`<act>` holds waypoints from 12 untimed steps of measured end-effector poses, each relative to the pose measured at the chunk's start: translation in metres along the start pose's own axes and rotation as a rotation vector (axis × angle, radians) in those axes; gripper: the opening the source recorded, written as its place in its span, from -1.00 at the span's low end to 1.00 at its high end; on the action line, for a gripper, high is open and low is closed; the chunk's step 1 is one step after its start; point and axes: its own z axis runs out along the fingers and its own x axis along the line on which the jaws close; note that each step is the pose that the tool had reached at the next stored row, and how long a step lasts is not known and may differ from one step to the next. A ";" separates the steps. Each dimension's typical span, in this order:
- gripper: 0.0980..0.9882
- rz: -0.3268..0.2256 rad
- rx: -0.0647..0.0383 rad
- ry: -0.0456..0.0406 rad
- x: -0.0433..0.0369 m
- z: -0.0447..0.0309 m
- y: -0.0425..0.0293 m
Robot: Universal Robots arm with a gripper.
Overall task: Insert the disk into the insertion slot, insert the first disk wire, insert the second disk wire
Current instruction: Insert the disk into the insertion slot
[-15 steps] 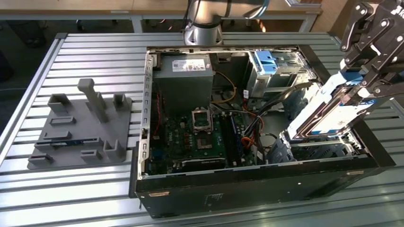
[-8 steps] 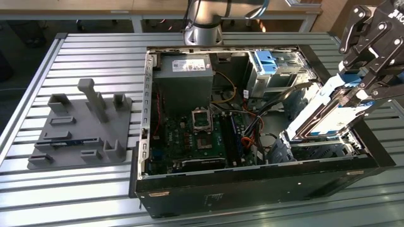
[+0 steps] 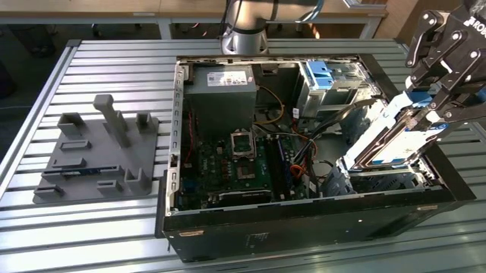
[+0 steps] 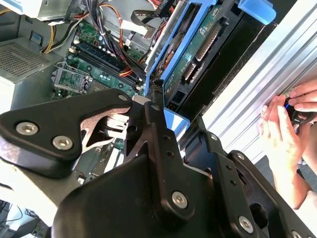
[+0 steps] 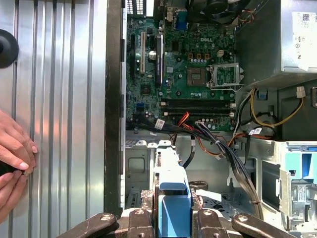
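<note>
Working inside the open computer case (image 3: 304, 224), I target the insertion slot (image 5: 137, 171), seen in the first wrist view. The disk (image 3: 382, 143) stands tilted at the exterior view's right, the gripper (image 3: 427, 111) clamped on its blue frame. I must square its edges to the slot walls before pressing.

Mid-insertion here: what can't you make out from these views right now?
Insertion slot: exterior view, covered by the disk held in the gripper; seating depth unreadable.
Disk wires: first wrist view, lost in the cable bundle.
What the hand holds: second wrist view, fingers cover it.
</note>
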 end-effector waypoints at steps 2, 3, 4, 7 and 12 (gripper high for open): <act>-0.40 0.000 0.000 0.0000 0.0001 0.0013 0.0000; -0.40 0.000 0.000 0.0000 0.0001 0.0018 0.0001; -0.40 0.000 0.000 0.0000 0.0002 0.0024 0.0001; -0.40 0.000 0.000 0.0000 0.0003 0.0043 0.0002; -0.40 0.000 0.000 0.0000 0.0006 0.0082 0.0001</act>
